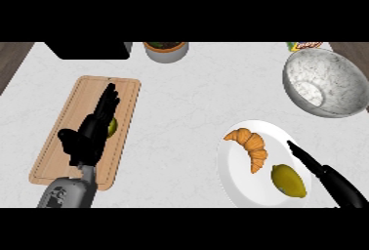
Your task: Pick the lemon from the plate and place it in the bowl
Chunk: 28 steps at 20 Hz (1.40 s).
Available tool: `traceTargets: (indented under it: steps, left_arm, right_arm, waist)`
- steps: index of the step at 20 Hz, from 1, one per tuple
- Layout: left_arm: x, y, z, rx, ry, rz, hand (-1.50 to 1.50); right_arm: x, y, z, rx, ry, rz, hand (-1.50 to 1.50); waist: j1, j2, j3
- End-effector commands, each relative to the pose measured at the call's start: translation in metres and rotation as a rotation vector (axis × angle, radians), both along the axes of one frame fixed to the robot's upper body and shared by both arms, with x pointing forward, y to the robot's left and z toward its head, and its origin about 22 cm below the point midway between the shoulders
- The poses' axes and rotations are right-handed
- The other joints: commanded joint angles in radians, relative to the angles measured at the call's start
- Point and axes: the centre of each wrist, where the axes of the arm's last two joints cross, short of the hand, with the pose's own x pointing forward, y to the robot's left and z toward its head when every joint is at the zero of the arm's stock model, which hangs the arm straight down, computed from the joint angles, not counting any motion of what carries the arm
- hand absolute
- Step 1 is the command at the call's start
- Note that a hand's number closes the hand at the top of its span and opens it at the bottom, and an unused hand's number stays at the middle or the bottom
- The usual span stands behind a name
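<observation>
Lemon [289, 180]: lay on the white plate [234, 180], near right, beside a croissant [249, 147].
Bowl [324, 82]: stood far right.
Right hand [326, 175]: fingers straight, just right of the lemon.
Left hand [92, 130]: spread over the cutting board [69, 132], left.

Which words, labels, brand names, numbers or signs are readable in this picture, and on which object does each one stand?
No text can be read anywhere.
The colourful packet at the counter's far edge, behind the bowl, carries red and yellow print, but it is mostly cut off and too blurred to read.
The plate, lemon, croissant and cutting board carry no visible writing.
</observation>
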Motion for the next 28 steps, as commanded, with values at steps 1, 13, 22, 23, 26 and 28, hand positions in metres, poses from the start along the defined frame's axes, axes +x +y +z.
traceTargets:
  steps: [1, 13, 22, 23, 26, 28]
  left_arm:
    - [-0.004, 0.003, -0.010, 0.001, -0.013, 0.007, 0.00]
    - [-0.001, -0.015, -0.008, -0.002, -0.007, -0.015, 0.00]
    - [-0.003, 0.000, -0.004, -0.004, 0.009, 0.010, 0.00]
    - [-0.015, -0.002, -0.002, 0.000, -0.003, 0.000, 0.00]
    - [0.001, -0.005, -0.002, -0.001, 0.012, -0.003, 0.00]
    - [-0.022, 0.014, -0.010, -0.014, 0.016, 0.008, 0.00]
  right_arm:
    - [0.011, 0.011, -0.013, -0.086, -0.004, 0.006, -1.50]
    - [0.015, 0.033, -0.025, -0.176, -0.083, 0.254, 1.50]
    - [-0.017, 0.034, -0.029, -0.059, -0.094, 0.249, 1.50]
    - [-0.009, 0.036, -0.039, -0.044, -0.125, 0.258, 1.50]
    - [-0.002, -0.002, 0.005, 0.002, -0.183, 0.360, 1.50]
    - [-0.002, -0.015, 0.030, 0.028, -0.212, 0.416, 1.50]
  waist:
    - [0.001, 0.000, 0.000]
    - [0.000, 0.000, 0.000]
    - [-0.004, -0.001, 0.000]
    - [0.000, -0.001, 0.000]
    - [-0.006, 0.000, 0.000]
    - [-0.001, -0.002, -0.001]
